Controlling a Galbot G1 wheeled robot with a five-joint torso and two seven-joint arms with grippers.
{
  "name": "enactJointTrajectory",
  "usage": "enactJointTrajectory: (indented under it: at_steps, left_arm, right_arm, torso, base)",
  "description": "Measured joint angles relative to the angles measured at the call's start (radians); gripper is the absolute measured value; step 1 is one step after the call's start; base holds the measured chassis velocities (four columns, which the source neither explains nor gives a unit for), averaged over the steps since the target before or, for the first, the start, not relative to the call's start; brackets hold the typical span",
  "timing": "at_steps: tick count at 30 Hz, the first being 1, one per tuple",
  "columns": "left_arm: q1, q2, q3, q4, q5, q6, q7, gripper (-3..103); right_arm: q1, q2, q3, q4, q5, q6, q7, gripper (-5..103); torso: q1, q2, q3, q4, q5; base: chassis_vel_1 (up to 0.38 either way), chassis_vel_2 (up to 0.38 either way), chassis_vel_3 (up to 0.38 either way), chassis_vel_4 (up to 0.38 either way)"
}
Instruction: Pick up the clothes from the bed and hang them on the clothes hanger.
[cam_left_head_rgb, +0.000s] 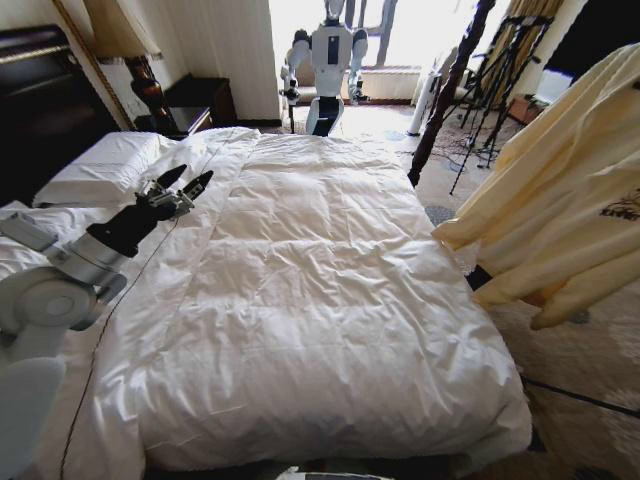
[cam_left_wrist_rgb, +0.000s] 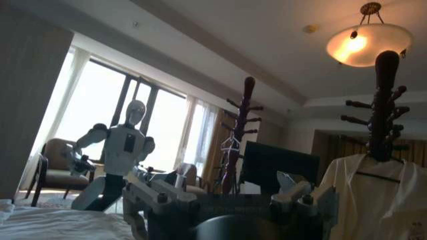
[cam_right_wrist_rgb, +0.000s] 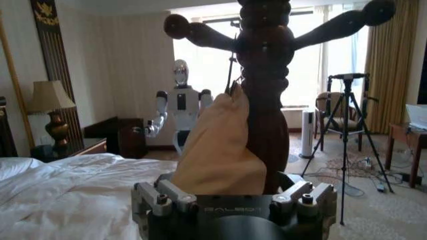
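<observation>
Reaching over the bed, left gripper jaws parted, empty; shirt hangs beside.

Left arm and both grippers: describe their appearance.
The left arm has rounded pale grey shells and a black forearm, a thin dark cable hanging below. The left gripper is black with slim pointed fingers. The right gripper has a dark grey housing, bolted metal finger blocks, embossed lettering.
</observation>
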Motion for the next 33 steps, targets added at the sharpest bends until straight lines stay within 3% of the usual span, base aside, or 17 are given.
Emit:
enactJointTrajectory:
  at_steps: [3, 11, 17, 23, 33]
  left_arm:
    - [0.005, -0.001, 0.0, 0.0, 0.0, 0.0, 0.0, 100]
    - [0.016, -0.005, -0.004, -0.001, -0.001, 0.0, -0.004, 100]
    - [0.017, -0.013, -0.007, 0.0, -0.002, -0.005, -0.045, 100]
    - [0.03, -0.008, -0.011, -0.007, -0.003, -0.01, -0.048, 100]
    - [0.07, -0.009, -0.029, -0.04, -0.003, -0.017, -0.052, 100]
  right_arm:
    - [0.001, -0.004, -0.007, 0.001, -0.013, 0.0, -0.001, 99]
    - [0.005, -0.035, -0.011, 0.049, -0.044, 0.007, -0.006, 100]
    - [0.007, -0.112, -0.016, 0.191, -0.003, 0.044, 0.082, 100]
    - [0.016, -0.216, -0.014, 0.321, -0.036, 0.062, 0.147, 100]
    - [0.03, -0.319, 0.023, 0.306, -0.095, 0.082, 0.147, 100]
  torso:
    - [0.0, 0.0, 0.0, 0.0, 0.0003]
    - [0.0, 0.0, 0.0, 0.0001, 0.0002]
    - [0.0, 0.0, 0.0, -0.0001, -0.0002]
    - [0.0, 0.0, 0.0, -0.0001, 0.0002]
    - [0.0, 0.0, 0.0, -0.0001, 0.0006]
  base:
    - [0.0, 0.0, 0.0, 0.0]
    - [0.0, 0.0, 0.0, 0.0]
    - [0.0, 0.0, 0.0, 0.0]
    - [0.0, 0.0, 0.0, 0.0]
    - [0.0, 0.0, 0.0, 0.0]
